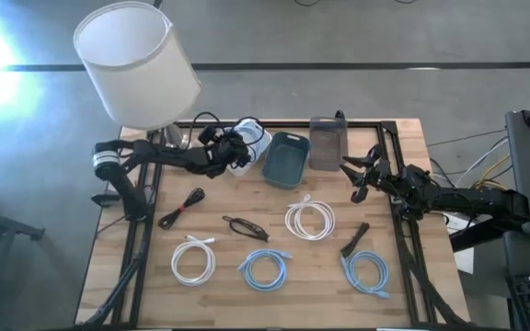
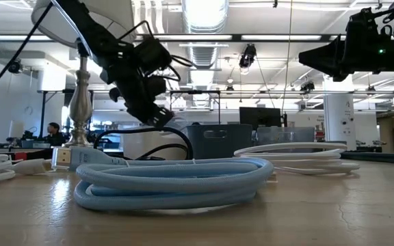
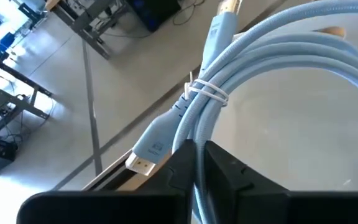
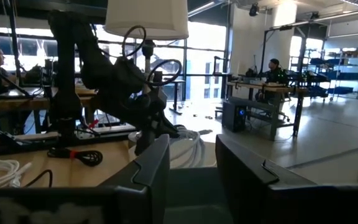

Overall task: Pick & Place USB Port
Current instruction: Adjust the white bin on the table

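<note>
My left gripper (image 1: 236, 153) (image 3: 199, 177) reaches from the left to a white rectangular bin (image 1: 261, 145) near the table's far edge and is shut on a coiled light blue cable (image 1: 249, 133) (image 3: 278, 56) with a white tie and gold-tipped plugs (image 3: 143, 163). In the low view my left gripper (image 2: 154, 113) hangs above the white bin. My right gripper (image 1: 360, 175) (image 4: 192, 165) is open and raised, right of a blue bin (image 1: 285, 156) and a grey box (image 1: 328, 142), touching nothing. My left gripper pinches the bundled strands of the light blue coil (image 3: 199, 134) between its two fingers (image 3: 178, 171), just below the white tie, with the fingers across the strands. The coil spreads out ahead of the fingers over the white bin; whether it rests in the bin I cannot tell.
A lamp with a white shade (image 1: 136, 60) stands at the far left corner. On the near half lie two white coils (image 1: 309, 219) (image 1: 193, 259), two light blue coils (image 1: 265, 268) (image 1: 366, 273) and black cables (image 1: 182, 207) (image 1: 245, 227) (image 1: 354, 239). One blue coil (image 2: 169, 181) fills the low view's foreground.
</note>
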{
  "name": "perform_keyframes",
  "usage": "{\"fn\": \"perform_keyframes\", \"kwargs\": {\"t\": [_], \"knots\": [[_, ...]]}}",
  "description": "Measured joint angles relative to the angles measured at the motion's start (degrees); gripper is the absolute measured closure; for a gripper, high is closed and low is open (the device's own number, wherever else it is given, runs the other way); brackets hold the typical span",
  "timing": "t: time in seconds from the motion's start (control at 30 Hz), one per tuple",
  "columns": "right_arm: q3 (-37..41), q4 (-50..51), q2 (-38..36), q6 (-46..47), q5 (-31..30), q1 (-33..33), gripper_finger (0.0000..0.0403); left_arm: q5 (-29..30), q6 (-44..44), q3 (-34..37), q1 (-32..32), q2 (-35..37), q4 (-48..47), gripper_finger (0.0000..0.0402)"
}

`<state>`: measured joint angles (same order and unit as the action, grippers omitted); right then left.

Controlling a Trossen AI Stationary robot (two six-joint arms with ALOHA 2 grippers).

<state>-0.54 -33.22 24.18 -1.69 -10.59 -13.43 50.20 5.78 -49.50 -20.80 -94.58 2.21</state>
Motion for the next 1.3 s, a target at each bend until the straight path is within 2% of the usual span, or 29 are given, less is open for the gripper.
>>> {"fn": "perform_keyframes", "kwargs": {"t": [0.37,0.6,0.7,1.0,1.07,1.13,1.3], "knots": [[0.00,0.10,-0.02,0.19,0.00,0.00,0.0273,-1.60,0.44,-0.15,0.48,2.51,-1.23,0.0303],[0.00,0.14,-0.02,0.20,0.00,0.00,0.0277,-4.41,0.16,-0.15,3.85,6.33,-1.32,0.0297],[0.00,0.14,-0.02,0.17,0.00,0.00,0.0280,-10.02,0.02,-0.15,5.80,8.11,-1.17,0.0298],[0.00,-0.02,-0.02,-0.02,0.01,0.01,0.0279,-33.61,0.87,0.00,8.45,9.07,-2.01,0.0298],[0.00,-0.06,-0.04,-0.18,0.00,0.00,0.0277,-36.40,-0.10,0.02,9.00,9.06,-2.19,0.0298],[0.00,-0.10,-0.04,-0.26,0.02,0.02,0.0275,-35.69,-2.23,0.02,9.35,9.06,-2.13,0.0298],[0.00,-0.14,-0.04,-0.45,0.01,0.01,0.0277,-27.54,-9.29,0.02,8.83,8.83,-3.17,0.0298]]}}
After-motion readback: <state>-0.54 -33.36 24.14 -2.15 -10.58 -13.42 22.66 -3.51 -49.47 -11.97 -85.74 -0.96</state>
